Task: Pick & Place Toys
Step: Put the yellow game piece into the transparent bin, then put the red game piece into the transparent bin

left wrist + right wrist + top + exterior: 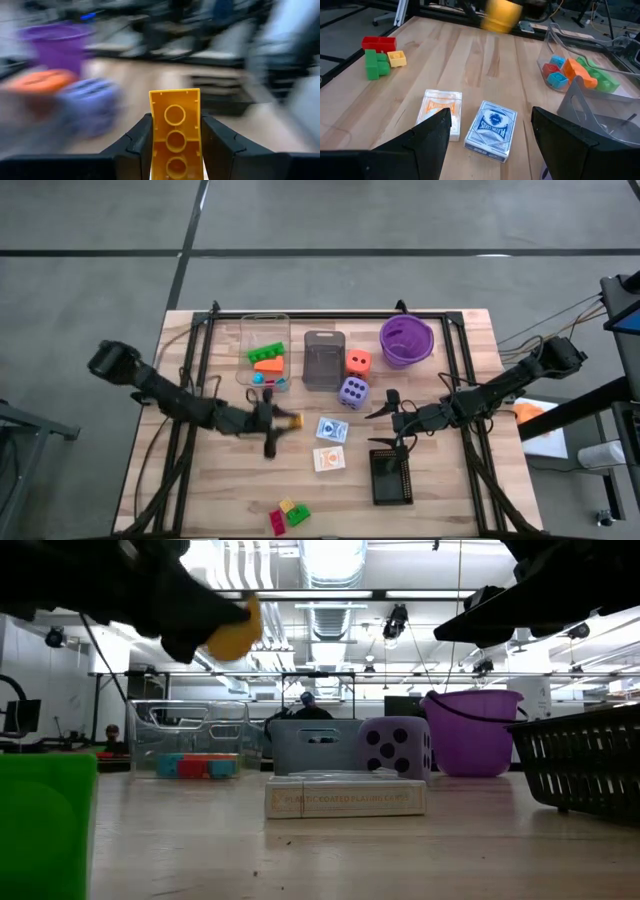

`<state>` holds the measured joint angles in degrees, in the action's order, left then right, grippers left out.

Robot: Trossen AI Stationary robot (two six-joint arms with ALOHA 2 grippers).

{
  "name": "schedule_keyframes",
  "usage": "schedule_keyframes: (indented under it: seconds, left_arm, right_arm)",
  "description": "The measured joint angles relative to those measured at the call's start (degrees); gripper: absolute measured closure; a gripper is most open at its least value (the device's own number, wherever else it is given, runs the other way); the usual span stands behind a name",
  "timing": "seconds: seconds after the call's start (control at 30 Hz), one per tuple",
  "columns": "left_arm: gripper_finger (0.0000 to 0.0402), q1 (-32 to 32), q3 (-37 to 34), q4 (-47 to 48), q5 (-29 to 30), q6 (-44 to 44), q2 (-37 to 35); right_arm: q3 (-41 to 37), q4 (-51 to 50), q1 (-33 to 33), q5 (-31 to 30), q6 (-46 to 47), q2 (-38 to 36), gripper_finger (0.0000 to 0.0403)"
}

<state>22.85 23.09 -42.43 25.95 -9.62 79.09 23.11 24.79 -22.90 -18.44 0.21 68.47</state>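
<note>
My left gripper (286, 421) is shut on a yellow brick (175, 125), left of the card packs and up off the table. In the low view the brick (235, 635) hangs well above the wood. My right gripper (388, 420) stands open over the table right of the two card packs (332, 429) (328, 459), which lie flat. A purple die (352, 391) and an orange die (358, 362) sit beside the grey bin (323, 358). Green, orange, blue and red bricks lie in the clear bin (265, 350). Red, yellow and green bricks (288, 515) lie near the front edge. My left gripper pinches the yellow brick by its two long sides (153, 135) between its two fingers (137, 142). The fingers come about level from the table's left and lie along the brick. The brick's hollow underside shows, its far end sticks out past the fingertips, and it is lifted clear.
A purple bowl (406, 340) stands at the back right. A black bin (390, 477) sits near the front, just below my right gripper. Bare wood lies at the front left and between the packs and the loose bricks.
</note>
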Motion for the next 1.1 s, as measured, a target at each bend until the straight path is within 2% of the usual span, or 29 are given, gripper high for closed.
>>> schedule_keyframes:
  seconds: [0.13,0.27,0.4,0.5,0.57,0.63,0.7,0.8,0.87,0.97,1.1]
  left_arm:
    - [0.0279,-6.4,1.7,15.8,5.7,0.5,-10.1]
    - [0.0279,-13.6,3.5,29.1,8.7,0.4,-18.5]
    - [0.0279,-20.9,4.4,37.7,9.0,0.0,-23.8]
    - [0.0279,-25.8,4.2,46.3,8.6,-2.7,-24.8]
    - [0.0276,-28.6,4.3,50.0,6.0,-3.8,-24.7]
    - [0.0233,-30.5,4.2,53.9,3.6,-5.4,-24.2]
    - [0.017,-31.5,4.2,55.5,3.0,-8.5,-24.0]
    - [0.0083,-31.6,4.2,56.1,2.0,-9.5,-24.0]
    - [0.0041,-31.6,4.4,56.2,0.4,-9.5,-24.0]
    - [0.0011,-31.6,4.9,56.0,-0.6,-9.5,-24.0]
    - [0.0029,-31.6,6.5,56.1,-5.4,-9.7,-24.0]
  right_arm:
    - [0.0,0.0,0.0,0.0,0.0,0.0,0.0128]
    - [0.0,0.0,0.0,0.0,0.0,0.0,0.0128]
    - [0.0,-0.3,0.0,0.0,0.0,0.0,0.0128]
    - [0.0,-0.4,0.0,0.0,-0.1,0.0,0.0128]
    - [0.0,-0.6,0.0,0.0,-0.1,0.0,0.0128]
    - [0.0,-0.7,0.0,0.0,-0.1,0.0,0.0128]
    - [0.0,-0.9,0.0,0.0,-0.1,0.0,0.0128]
    - [0.0,-0.8,0.0,0.0,-0.1,0.0,0.0128]
    - [0.0,-0.9,0.0,0.0,-0.1,0.0,0.0128]
    - [0.0,-0.8,0.0,0.0,-0.1,0.0,0.0128]
    - [0.0,-0.8,0.0,0.0,-0.1,0.0,0.0128]
